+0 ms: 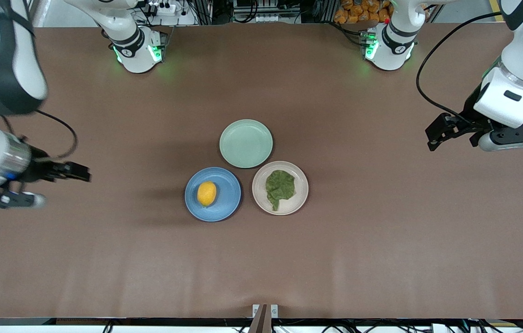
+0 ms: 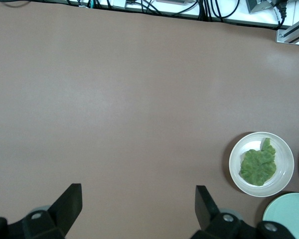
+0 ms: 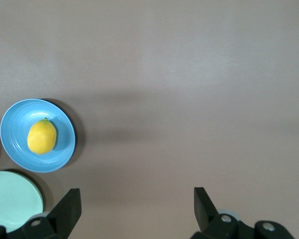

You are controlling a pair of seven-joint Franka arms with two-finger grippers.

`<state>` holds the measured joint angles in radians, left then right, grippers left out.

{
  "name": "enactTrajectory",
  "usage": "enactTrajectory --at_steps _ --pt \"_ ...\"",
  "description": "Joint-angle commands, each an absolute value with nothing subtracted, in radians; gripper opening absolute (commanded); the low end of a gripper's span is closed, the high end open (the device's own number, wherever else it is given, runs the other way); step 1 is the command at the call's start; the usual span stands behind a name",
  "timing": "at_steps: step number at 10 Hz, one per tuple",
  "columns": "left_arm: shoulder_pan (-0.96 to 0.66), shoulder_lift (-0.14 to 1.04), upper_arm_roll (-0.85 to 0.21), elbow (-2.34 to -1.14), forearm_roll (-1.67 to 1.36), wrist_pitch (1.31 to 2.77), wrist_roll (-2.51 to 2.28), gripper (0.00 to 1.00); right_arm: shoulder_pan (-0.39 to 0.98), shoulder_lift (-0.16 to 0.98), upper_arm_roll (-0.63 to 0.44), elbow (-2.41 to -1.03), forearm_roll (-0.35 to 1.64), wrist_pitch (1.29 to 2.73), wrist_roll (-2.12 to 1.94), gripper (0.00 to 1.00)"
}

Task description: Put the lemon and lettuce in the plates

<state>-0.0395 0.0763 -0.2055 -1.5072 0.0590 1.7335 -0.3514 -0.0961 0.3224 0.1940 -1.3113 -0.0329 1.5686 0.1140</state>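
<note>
Three plates clustered mid-table, well clear of every edge. Lemon [image 1: 206, 193] lies in blue plate [image 1: 224, 207]. Lettuce [image 1: 279, 187] lies in beige plate [image 1: 300, 200], just beside blue one. Mint-green plate [image 1: 246, 143] bare, farther from front camera. Left gripper [image 1: 433, 136] hangs open, empty, over table's left-arm end. Right gripper [image 1: 81, 173] open, empty, over right-arm end; arm partly cut off at frame edge.
</note>
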Motion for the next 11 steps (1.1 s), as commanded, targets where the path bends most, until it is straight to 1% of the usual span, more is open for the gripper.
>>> enactTrajectory --at_steps 1,3,4,6,8,9,11 --pt "-0.021 0.051 -0.216 -1.528 0.054 1.709 -0.331 1.00 -0.086 0.296 0.189 -1.227 -0.071 1.494 0.114 1.00" --pt "-0.017 0.051 -0.213 -1.526 0.052 1.703 -0.331 1.00 -0.083 0.235 0.167 -1.242 -0.066 1.471 0.112 1.00" --pt "-0.017 0.051 -0.213 -1.525 0.052 1.697 -0.331 1.00 -0.080 0.207 0.166 -1.276 -0.069 1.438 0.112 1.00" --pt "-0.015 0.060 -0.213 -1.511 0.052 1.665 -0.327 1.00 -0.077 0.154 0.150 -1.351 -0.069 1.446 0.112 1.00" --pt "-0.017 0.057 -0.219 -1.509 0.051 1.631 -0.327 1.00 -0.069 0.091 0.150 -1.452 -0.069 1.498 0.112 1.00" --pt "-0.017 0.057 -0.221 -1.487 0.035 1.591 -0.327 1.00 -0.071 0.087 0.147 -1.459 -0.068 1.502 0.112 1.00" --pt "-0.018 0.057 -0.222 -1.479 0.025 1.540 -0.328 1.00 -0.069 0.087 0.147 -1.463 -0.064 1.505 0.112 1.00"
